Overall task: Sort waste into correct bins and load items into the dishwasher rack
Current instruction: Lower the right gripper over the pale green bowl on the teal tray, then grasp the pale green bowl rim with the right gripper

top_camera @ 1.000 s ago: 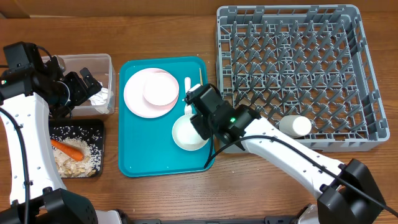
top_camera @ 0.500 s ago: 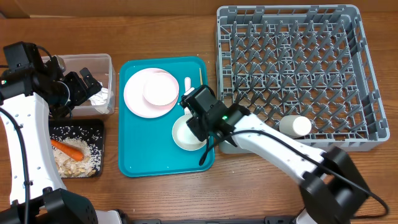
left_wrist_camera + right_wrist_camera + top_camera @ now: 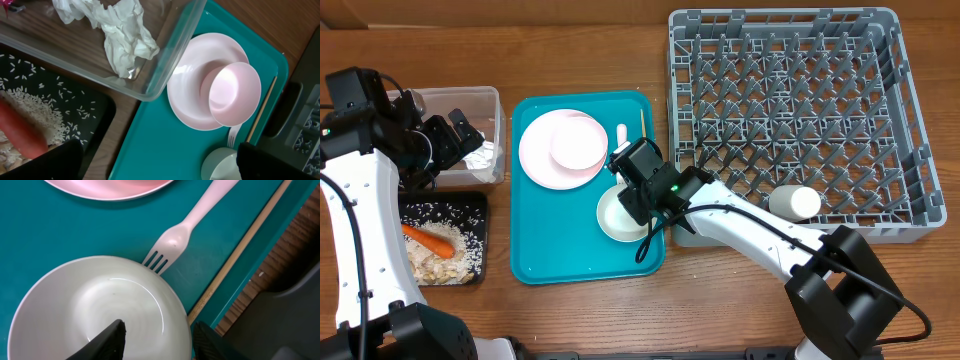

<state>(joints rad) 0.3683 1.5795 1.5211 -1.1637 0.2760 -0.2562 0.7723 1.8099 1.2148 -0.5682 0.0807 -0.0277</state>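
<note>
My right gripper (image 3: pixel 638 192) (image 3: pixel 159 328) is open over the white bowl (image 3: pixel 616 216) (image 3: pixel 100 305) on the teal tray. One finger is inside the bowl and the other is outside its right rim. The white fork (image 3: pixel 185 230) and a tan chopstick (image 3: pixel 240 255) lie just past the bowl. The pale pink plate (image 3: pixel 542 160) holds the pale pink bowl (image 3: pixel 578 143). My left gripper (image 3: pixel 455 135) (image 3: pixel 160 162) is open and empty beside the clear tub (image 3: pixel 460 100), which holds white tissues (image 3: pixel 125 35). The black tray (image 3: pixel 470 205) holds rice and a carrot (image 3: pixel 428 238). A white cup (image 3: pixel 794 203) lies in the grey rack (image 3: pixel 910 130).
The teal tray (image 3: pixel 560 250) sits between the two bins and the rack on the wooden table. The rack's near left corner is close to my right arm. A red wrapper corner (image 3: pixel 10 5) shows in the tub.
My right gripper has shifted slightly left and settled over the white bowl's rim. The left arm has not moved.
</note>
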